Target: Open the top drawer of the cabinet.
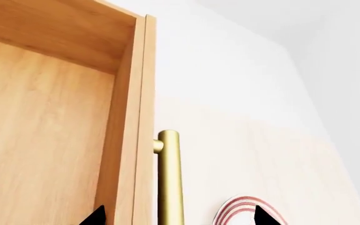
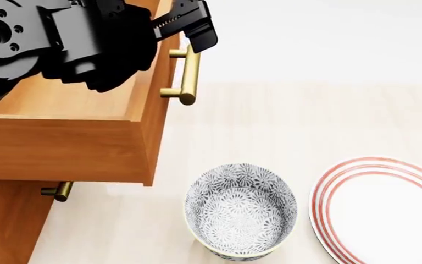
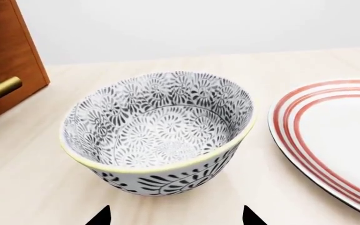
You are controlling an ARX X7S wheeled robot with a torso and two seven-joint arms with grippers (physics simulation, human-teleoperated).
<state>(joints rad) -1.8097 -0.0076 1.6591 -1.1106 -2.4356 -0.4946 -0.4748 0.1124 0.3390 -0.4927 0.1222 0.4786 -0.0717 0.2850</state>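
Though its front panel hangs well out from the cabinet (image 2: 2, 220), the top drawer (image 2: 64, 137) shows only as a bare wooden box in the head view, pulled forward over the counter (image 2: 306, 121) near its left edge. Its brass handle (image 2: 189, 74) stands on the drawer front, and the lower drawer's handle (image 2: 57, 191) peeks out beneath the box. The left wrist view adds the drawer's inner corner and the handle's rounded end seen from close by, with pale wall behind; the head view shows the corner and handle from above. The right wrist view gives the cabinet's side and the lower handle, which the left wrist view lacks.

The left tool (image 2: 185, 27) sits at the upper end of the handle, its dark fingers (image 2: 200, 25) spread apart to either side of the drawer front, released and clasping nothing; in its own camera the two fingertips stand either side of the front panel and bar. The left arm reaches in over the open box from the left edge.

A patterned bowl (image 2: 240, 209) stands on the counter just beside a red-ringed plate (image 2: 379, 209) nearer the right edge. The right tool (image 3: 175, 218) hovers close before the bowl, fingertips wide and released.
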